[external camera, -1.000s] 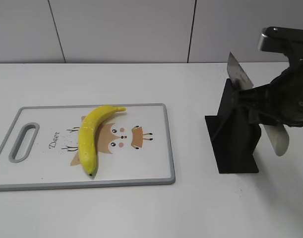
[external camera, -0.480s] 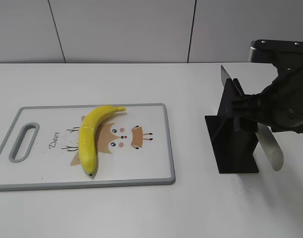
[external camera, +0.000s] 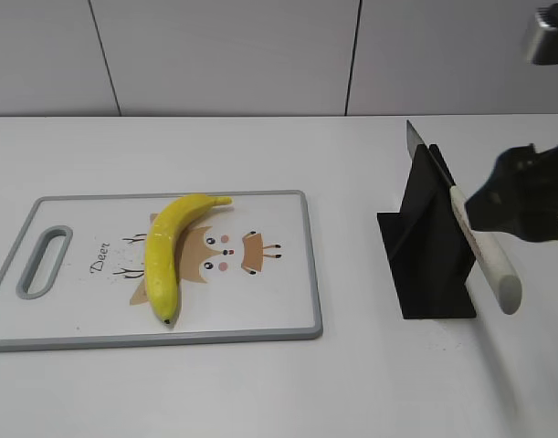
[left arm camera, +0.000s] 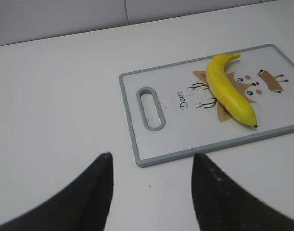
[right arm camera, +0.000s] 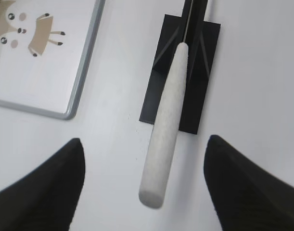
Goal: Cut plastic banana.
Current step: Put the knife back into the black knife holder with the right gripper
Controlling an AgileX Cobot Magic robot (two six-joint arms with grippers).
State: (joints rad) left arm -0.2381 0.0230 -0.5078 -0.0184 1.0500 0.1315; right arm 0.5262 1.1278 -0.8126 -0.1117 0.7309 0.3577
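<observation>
The plastic banana [external camera: 164,255] lies whole on the grey-rimmed cutting board [external camera: 78,306], over the deer drawing; it also shows in the left wrist view [left arm camera: 228,91]. A knife with a white handle [external camera: 490,260] rests in the black holder [external camera: 434,274], handle slanting down to the right. My right gripper [external camera: 523,199] is open and empty, with its fingers [right arm camera: 144,140] spread either side of the handle's end [right arm camera: 166,130] without touching it. My left gripper [left arm camera: 152,156] is open and empty above the table, near the board's handle end [left arm camera: 151,108].
The white table [external camera: 370,383] carries only the board and the holder [right arm camera: 195,53]. A grey panelled wall [external camera: 224,55] stands behind. The board's corner [right arm camera: 72,108] lies left of the holder.
My right gripper held the knife above the holder, lowered its blade into the slot, let go and drew back to the right. The banana has not moved.
</observation>
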